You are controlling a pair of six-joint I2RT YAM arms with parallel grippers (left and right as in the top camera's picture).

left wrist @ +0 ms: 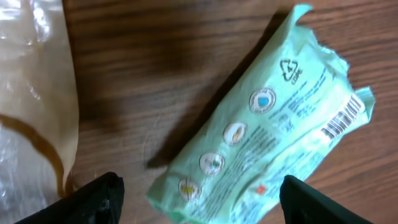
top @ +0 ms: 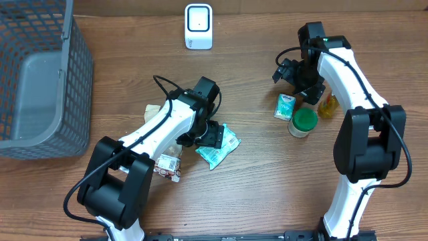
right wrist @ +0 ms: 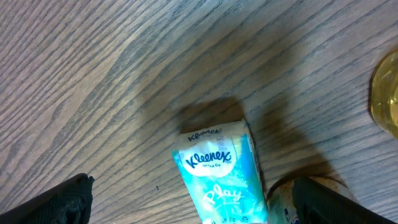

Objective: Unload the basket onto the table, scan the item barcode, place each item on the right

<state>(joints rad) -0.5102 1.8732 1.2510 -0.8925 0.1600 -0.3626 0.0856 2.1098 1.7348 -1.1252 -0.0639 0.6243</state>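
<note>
The left end effector (left wrist: pixel 200 204) hovered with its fingers apart, holding nothing, over the green packet (left wrist: pixel 267 137). The packet lay flat on the tabletop (left wrist: pixel 155 74), barcode (left wrist: pixel 342 118) upward and likely readable once lifted, well apart from the white scanner (top: pixel 198 27). The right end effector (right wrist: pixel 193 205), equally spread, waited over the Kleenex pack (right wrist: pixel 217 174).

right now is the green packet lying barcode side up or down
Barcode side up: the green packet lies flat on the table, and the left wrist view shows its barcode facing the camera.
</note>
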